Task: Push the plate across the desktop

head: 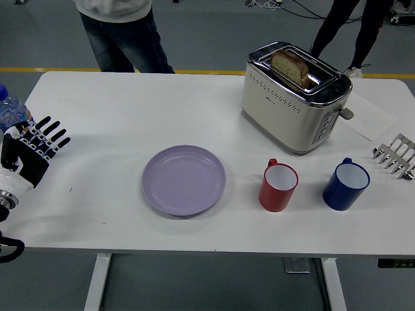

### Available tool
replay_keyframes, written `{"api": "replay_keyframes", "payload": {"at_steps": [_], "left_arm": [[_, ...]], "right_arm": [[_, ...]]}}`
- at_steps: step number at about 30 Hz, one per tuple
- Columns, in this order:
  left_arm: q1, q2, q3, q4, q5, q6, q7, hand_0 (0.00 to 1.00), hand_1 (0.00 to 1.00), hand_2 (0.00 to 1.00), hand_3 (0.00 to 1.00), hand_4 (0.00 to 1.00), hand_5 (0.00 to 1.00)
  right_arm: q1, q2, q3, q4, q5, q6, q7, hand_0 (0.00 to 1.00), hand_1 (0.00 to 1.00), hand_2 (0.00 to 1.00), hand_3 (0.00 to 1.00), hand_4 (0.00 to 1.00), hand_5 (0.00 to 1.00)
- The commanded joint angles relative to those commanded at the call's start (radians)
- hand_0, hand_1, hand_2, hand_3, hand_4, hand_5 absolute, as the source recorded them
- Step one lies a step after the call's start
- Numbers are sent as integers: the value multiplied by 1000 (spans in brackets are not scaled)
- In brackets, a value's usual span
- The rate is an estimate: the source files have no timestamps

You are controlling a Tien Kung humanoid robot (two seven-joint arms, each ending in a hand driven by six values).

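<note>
A lilac plate [184, 179] lies flat on the white table [149, 110], a little left of centre near the front edge. My left hand [35, 146] is at the far left edge of the table, fingers spread and holding nothing, well apart from the plate. My right arm is out of view.
A red mug [278, 186] and a blue mug [346, 184] stand right of the plate. A toaster [294, 97] with bread stands behind them. A water bottle [10, 111] is at the far left, a metal rack [397, 155] at the right edge. A person [123, 32] stands at the far side.
</note>
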Motion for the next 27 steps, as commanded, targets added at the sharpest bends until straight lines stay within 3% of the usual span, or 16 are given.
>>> {"api": "replay_keyframes", "payload": {"at_steps": [27], "left_arm": [[-3, -12, -3, 21, 25, 2, -20, 661, 694, 697, 678, 458, 998]], "right_arm": [[12, -3, 33, 0, -45, -13, 4, 738, 752, 800, 706, 524, 391]]}}
